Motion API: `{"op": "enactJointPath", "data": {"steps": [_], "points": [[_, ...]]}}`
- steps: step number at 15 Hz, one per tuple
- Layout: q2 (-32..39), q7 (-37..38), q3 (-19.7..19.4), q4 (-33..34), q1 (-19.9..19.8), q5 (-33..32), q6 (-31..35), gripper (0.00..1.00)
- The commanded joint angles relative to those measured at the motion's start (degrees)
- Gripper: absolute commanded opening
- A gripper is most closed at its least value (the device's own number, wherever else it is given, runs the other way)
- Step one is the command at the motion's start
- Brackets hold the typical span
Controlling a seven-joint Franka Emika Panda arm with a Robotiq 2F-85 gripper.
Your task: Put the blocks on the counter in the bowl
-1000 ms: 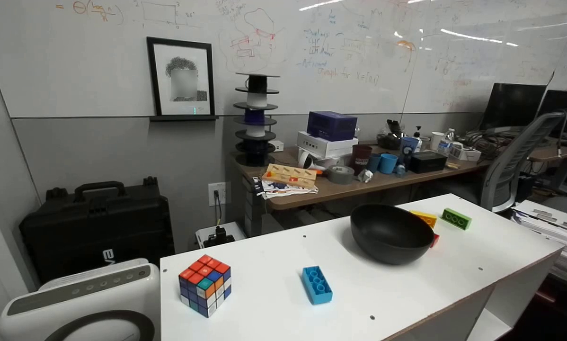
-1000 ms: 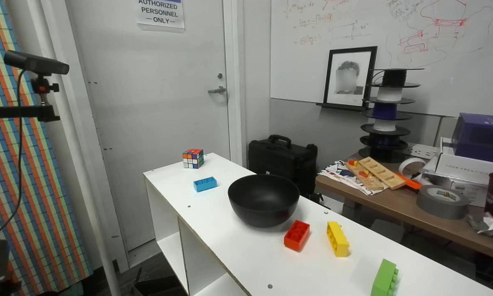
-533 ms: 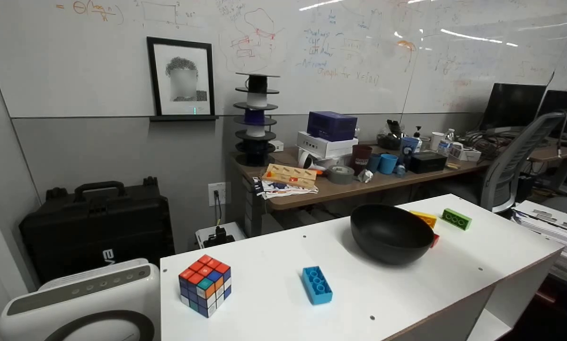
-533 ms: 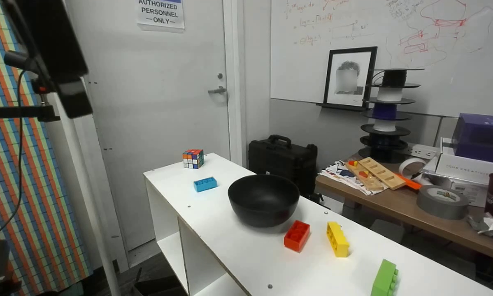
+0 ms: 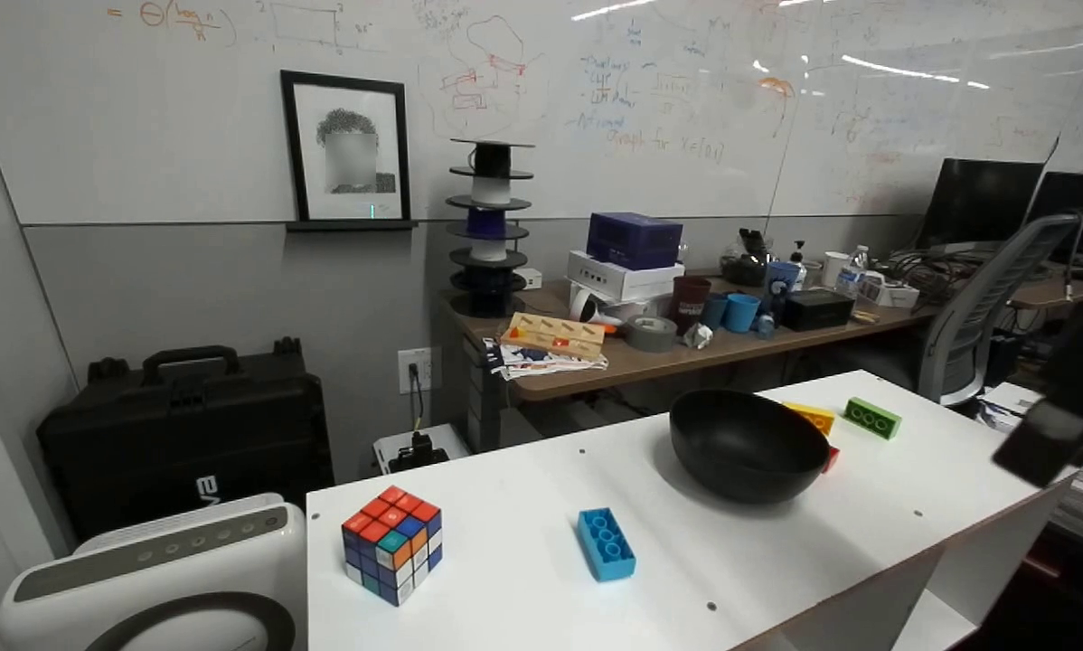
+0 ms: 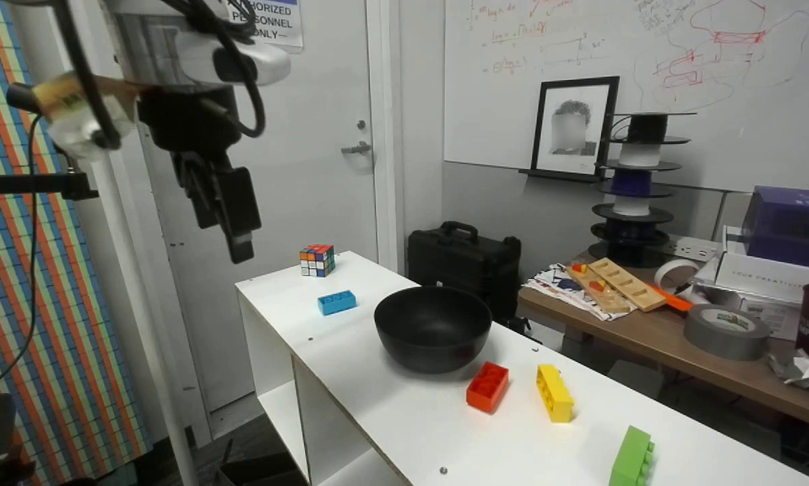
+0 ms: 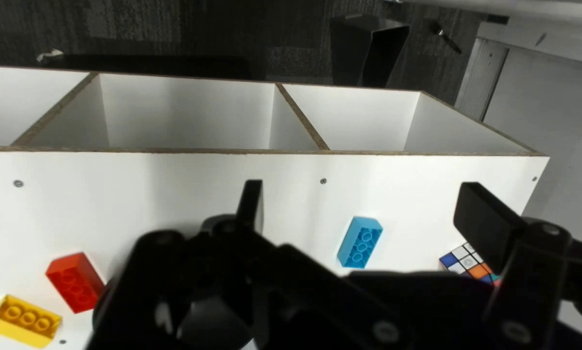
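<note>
Black Robotiq gripper (image 7: pixel 361 189), jaws apart and grasping nothing, angles toward a white counter (image 6: pixel 404 412); a blue toy brick (image 7: pixel 360 243) lies on one side of a black bowl (image 6: pixel 431 358), red brick (image 6: pixel 487 387), yellow brick (image 6: pixel 554 393) and green brick (image 6: pixel 630 457) opposite, all four apparently yet to be loaded.

In an exterior view we look obliquely down across the white counter (image 5: pixel 496 506), the Rubik's cube (image 5: pixel 391 546) near us at lower left, and face the whiteboard (image 5: pixel 189 136) along the top. In an exterior view we look lengthwise along the counter from its opposite end, the green building block (image 6: pixel 631 457) near us at lower right, and face the grey door (image 6: pixel 310 202) at upper left. Both exterior views share the black bowl (image 6: pixel 431 354) and framed portrait (image 5: pixel 347 149). In the wrist view we look steeply down on the counter and its open compartments (image 7: pixel 189 112), the gripper (image 7: pixel 361 183) close to us at the bottom. All three views share the blue building block (image 7: pixel 360 242), red building block (image 7: pixel 76 283) and yellow building block (image 7: pixel 24 322).
</note>
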Motion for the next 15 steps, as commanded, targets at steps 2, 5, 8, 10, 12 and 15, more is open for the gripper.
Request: {"op": "enactJointPath", "data": {"steps": [2,5,8,10,12,15], "points": [[18.5,3.4,3.5,12.3,-1.5,-2.0,8.6,1.00],[29.5,7.5,3.7,21.1,-1.7,-9.6,11.4,1.00],[39.3,10.4,3.1,31.0,-0.1,-15.4,11.2,1.00],[45.2,10.3,4.3,37.9,0.3,-16.0,9.9,1.00],[50.5,10.7,5.3,44.1,1.5,-16.2,9.3,1.00],[55.7,11.1,6.2,50.1,4.0,-16.4,9.1,1.00]]}}
